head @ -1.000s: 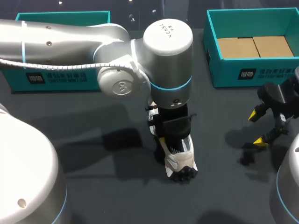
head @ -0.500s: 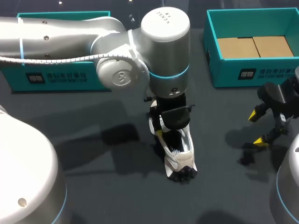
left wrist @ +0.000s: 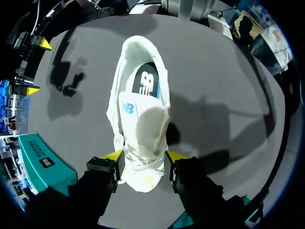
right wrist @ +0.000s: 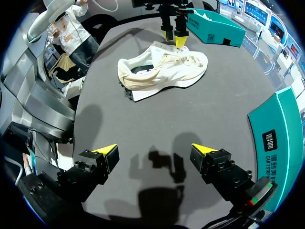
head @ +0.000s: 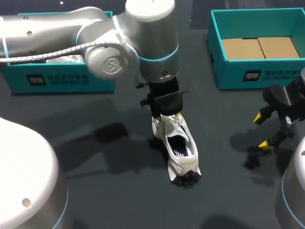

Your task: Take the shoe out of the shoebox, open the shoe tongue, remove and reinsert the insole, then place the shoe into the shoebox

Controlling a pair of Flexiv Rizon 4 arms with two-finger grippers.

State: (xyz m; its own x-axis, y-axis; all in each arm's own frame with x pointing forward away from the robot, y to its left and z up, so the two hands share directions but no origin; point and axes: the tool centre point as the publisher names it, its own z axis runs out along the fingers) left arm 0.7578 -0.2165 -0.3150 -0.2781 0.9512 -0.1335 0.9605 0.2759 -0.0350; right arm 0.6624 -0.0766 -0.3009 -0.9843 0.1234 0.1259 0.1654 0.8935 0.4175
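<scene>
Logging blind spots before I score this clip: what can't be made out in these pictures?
- Head view: the left arm covers most of the left shoebox, hiding its inside.
- Head view: the left gripper overlaps the toe end of the shoe.
- Left wrist view: the tongue covers the front of the insole, so its seating is unclear.
- Right wrist view: the shoe's far side faces away.

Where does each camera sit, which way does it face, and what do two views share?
Head view: above and behind the robot, looking down on the table; both arms, left gripper and right gripper show.
Left wrist view: on the left wrist, looking down on the shoe; own gripper at its toe.
Right wrist view: on the right wrist, looking across the table; own gripper, open.
Shared: every view shows the shoe and left gripper.
</scene>
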